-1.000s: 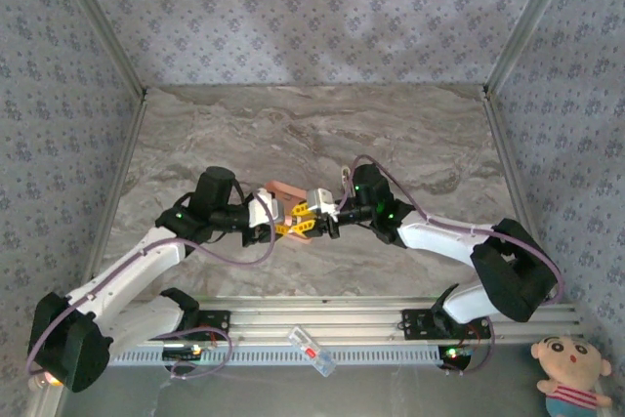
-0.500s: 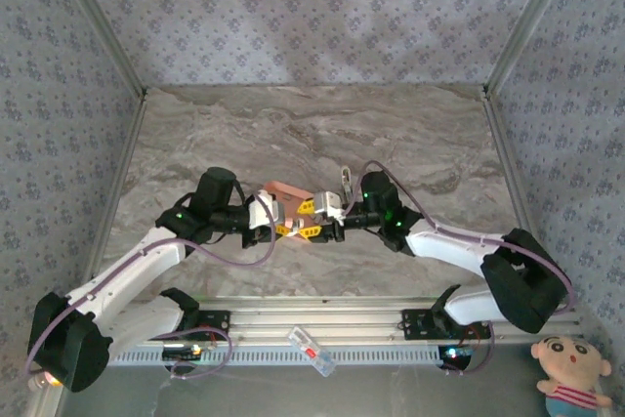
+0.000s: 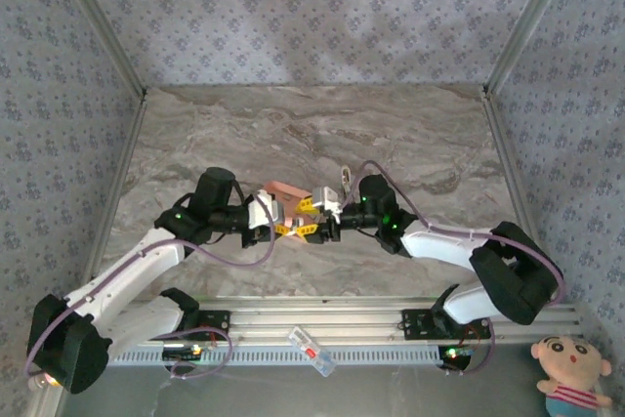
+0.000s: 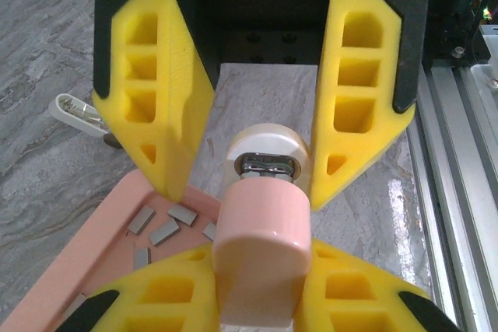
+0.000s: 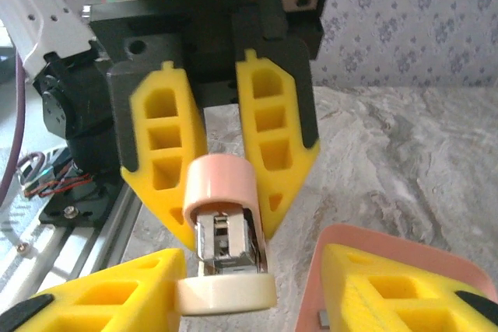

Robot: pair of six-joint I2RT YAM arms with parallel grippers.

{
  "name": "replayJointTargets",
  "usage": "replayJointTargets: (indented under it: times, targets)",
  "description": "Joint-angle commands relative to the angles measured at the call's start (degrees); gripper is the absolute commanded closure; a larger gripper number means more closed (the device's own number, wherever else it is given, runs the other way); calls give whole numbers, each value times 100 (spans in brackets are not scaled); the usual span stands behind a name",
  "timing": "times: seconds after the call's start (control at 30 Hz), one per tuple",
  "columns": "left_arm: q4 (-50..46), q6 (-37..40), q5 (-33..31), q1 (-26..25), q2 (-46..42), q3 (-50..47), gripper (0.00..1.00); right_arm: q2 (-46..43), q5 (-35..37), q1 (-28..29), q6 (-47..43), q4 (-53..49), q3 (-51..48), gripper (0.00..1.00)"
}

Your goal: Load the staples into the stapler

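**Top view.** We see both arms reach inward over the marbled table (image 3: 293, 134) and meet tip to tip near its middle. The left gripper (image 3: 282, 229) and the right gripper (image 3: 313, 226) face each other at the near edge of a pink tray (image 3: 284, 188). What lies between their yellow fingers is too small to tell here. A doll (image 3: 571, 378) sits off the table at the near right corner.

**Left wrist view.** We see the left gripper's own fingers (image 4: 194, 260) at the bottom, closed tight on the pink top of the stapler (image 4: 261, 242), which points away from the camera. Beyond the pink top we see the metal channel and the white base. The right gripper's fingers stand on either side of that far end, parted and holding nothing. The finger on the right of the picture is just beside the white base, and the other is apart from it. The staples (image 4: 167, 225) lie loose on the floor of the pink tray, to the left of the stapler.

**Right wrist view.** We see the stapler end-on, with the pink top uppermost, the metal channel in the middle and the white base lowest. The left gripper clamps the pink top from behind. The right gripper's own fingers lie low in the picture, spread wide, one beside the white base and the other over the tray.
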Motion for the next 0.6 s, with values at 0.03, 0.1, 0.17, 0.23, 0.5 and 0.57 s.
replayJointTargets:
  times: [0.03,0.1,0.17,0.23,0.5,0.57]
  targets:
    - [12,7,53,-47,-190,123,82,19,593,-60,749,53,-2,51]
    - [28,-1,51,-46,-225,123,82,17,826,-165,965,4,-109,51]
    - [34,-6,51,-46,-258,128,82,36,947,-300,1198,-3,-227,52]
    - [29,6,42,-44,-291,131,82,58,1108,-401,1408,23,-331,52]
    - [138,-78,-40,-41,-390,118,82,-24,1416,-393,1454,461,-679,50]
    - [180,-111,-90,-47,-403,100,82,-223,1525,-316,1178,288,-696,48]
